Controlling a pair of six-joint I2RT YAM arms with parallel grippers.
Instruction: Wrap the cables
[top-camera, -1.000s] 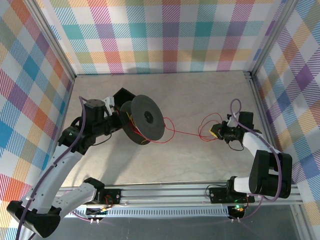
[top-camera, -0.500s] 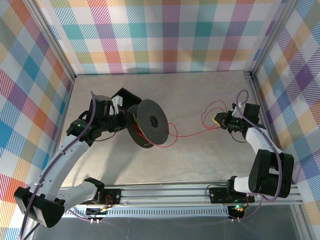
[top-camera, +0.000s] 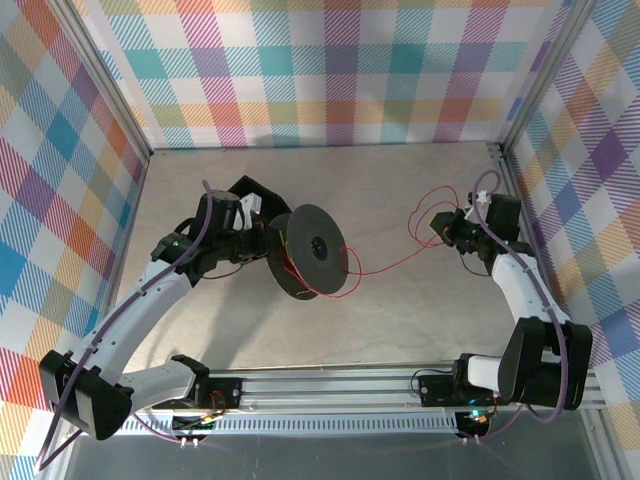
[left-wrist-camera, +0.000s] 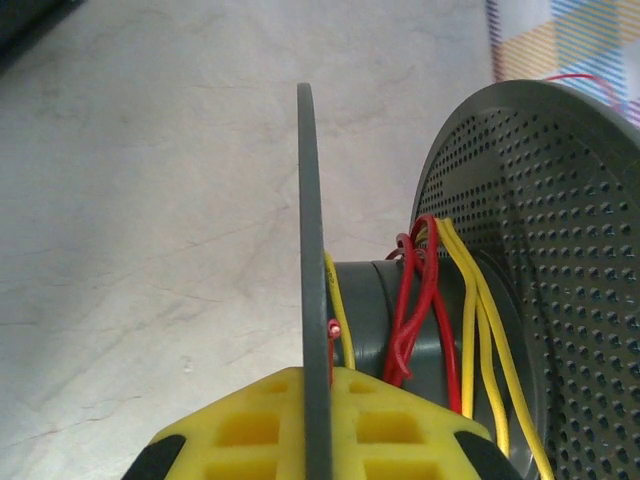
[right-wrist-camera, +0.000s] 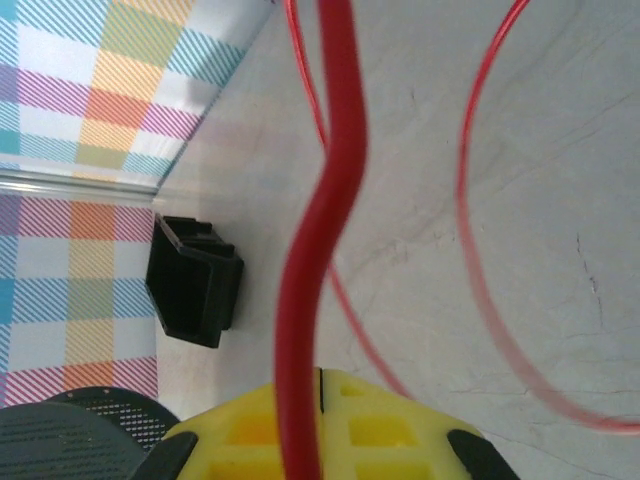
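spool (top-camera: 318, 250) further right (right claw (top-camera: 437, 226) with red wire (right-wrist-camera: 318, 200) farther back)

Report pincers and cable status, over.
Left pincer shut on dark grey perforated plastic spool. Right pincer shut on thin red wire, strung across to spool. It loops slack by right pincer.

In the top view we find the dark round plastic spool (top-camera: 312, 250) left of centre over the pale stone-look table (top-camera: 400, 320); the left gripper (top-camera: 266, 240) sits at its left, clamped on the near flange; a black plastic block (top-camera: 245, 192) lies behind them, toward the upper left; the thin red wire cable runs from the spool rightward to the right gripper (top-camera: 440, 226), which pinches it at the right of the frame, with loops above it; in the left wrist view, turns lie on the hub (left-wrist-camera: 375, 310) between the two flanges; a metal rail (top-camera: 340, 385) crosses the bottom.
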